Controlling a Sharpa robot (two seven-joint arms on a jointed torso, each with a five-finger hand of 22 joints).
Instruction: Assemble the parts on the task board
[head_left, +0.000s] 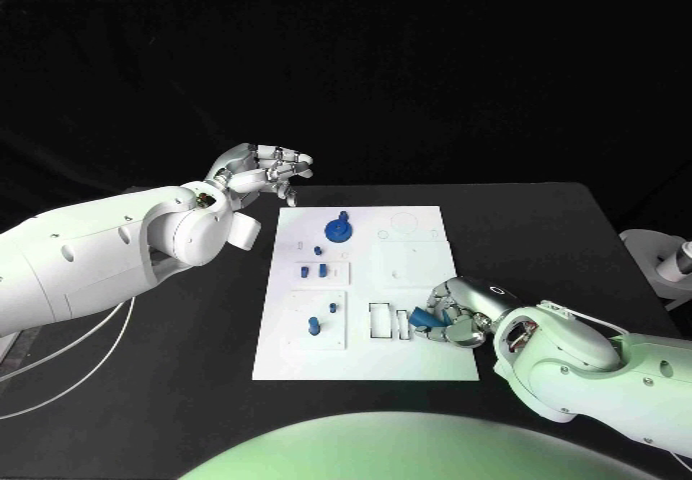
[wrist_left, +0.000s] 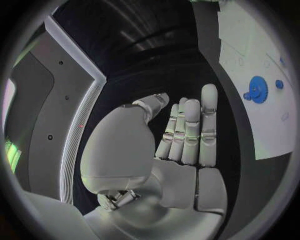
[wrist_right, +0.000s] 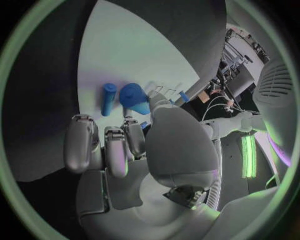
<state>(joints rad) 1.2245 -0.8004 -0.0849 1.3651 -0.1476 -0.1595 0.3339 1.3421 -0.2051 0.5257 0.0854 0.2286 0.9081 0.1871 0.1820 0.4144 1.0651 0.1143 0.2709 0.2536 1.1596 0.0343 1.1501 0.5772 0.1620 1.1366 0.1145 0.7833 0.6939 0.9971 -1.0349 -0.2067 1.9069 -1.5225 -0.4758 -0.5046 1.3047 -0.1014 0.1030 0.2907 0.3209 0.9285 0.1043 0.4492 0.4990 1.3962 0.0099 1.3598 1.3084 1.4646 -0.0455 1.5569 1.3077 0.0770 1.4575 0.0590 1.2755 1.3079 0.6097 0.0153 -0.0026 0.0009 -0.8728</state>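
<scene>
The step in hand looks like the placing of one small part near the board's near right corner; the left side of the scene is idle.

Furthest left, the left hand (head_left: 264, 168) hovers above the black bench (head_left: 188, 330), off the far left corner of the flat white rectangular task board (head_left: 433, 365). In the left wrist view its fingers (wrist_left: 190, 131) stand straight and side by side, with nothing in them, so it is open and empty.

On the board itself, the blue toothed gear wheel (head_left: 339, 230) stands near the far edge, left of centre. Nearer lie several small blue pegs (head_left: 307, 270), and nearer still one upright blue cylindrical peg (head_left: 315, 324) sits in the near left block.

To the right, the right hand (head_left: 459, 315) rests over the board's right edge, beside the pale rectangular slots (head_left: 381, 320). Its fingers are curled round a small blue tapered plastic part (head_left: 421, 318); the right wrist view shows that part (wrist_right: 135, 98) pinched at the fingertips, with a slim blue cylinder (wrist_right: 108, 99) also held just beside it.

I judge the next move to be a small, careful one: line a held part up with its seat, press it down straight, and only then loosen the fingers. Which seat is meant I cannot tell.
</scene>
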